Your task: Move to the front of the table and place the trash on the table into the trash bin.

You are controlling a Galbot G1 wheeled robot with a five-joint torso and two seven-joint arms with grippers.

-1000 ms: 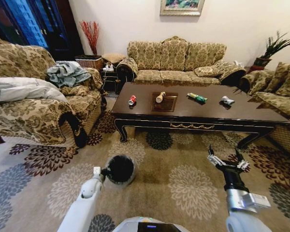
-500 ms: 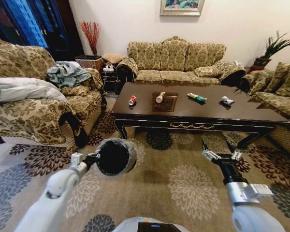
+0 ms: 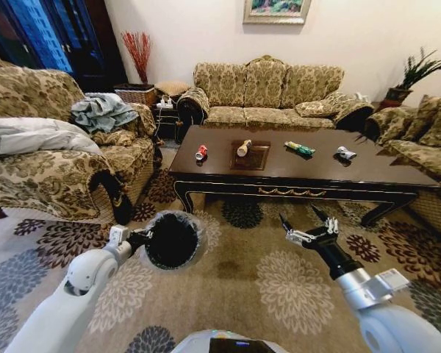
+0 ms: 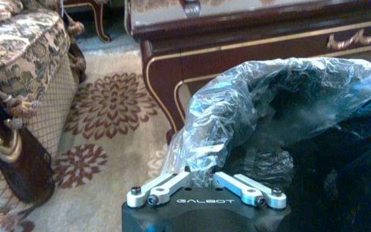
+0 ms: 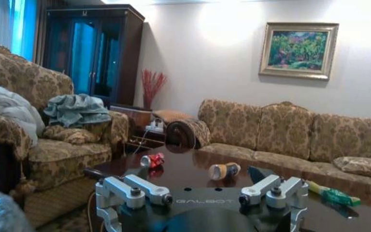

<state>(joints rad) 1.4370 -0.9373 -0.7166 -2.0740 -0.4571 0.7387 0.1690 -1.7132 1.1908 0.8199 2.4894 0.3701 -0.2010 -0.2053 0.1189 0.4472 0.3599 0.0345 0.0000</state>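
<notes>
Left gripper (image 4: 202,180) pinching the trash bin (image 3: 173,240) by its flimsy liner rim, right gripper (image 3: 304,226) spread, red can (image 3: 201,152) probably light and slick.

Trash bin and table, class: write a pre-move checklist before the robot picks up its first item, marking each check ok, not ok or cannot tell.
1. Left gripper shut on the trash bin liner: ok.
2. Bin mouth unobstructed: ok.
3. Right gripper open, nothing in it: ok.
4. Trash on the table: red can, tan bottle, green-yellow packet, silver-white wrapper: ok.
5. Right gripper over the table: not ok; it hangs above the carpet, short of the near edge.
</notes>
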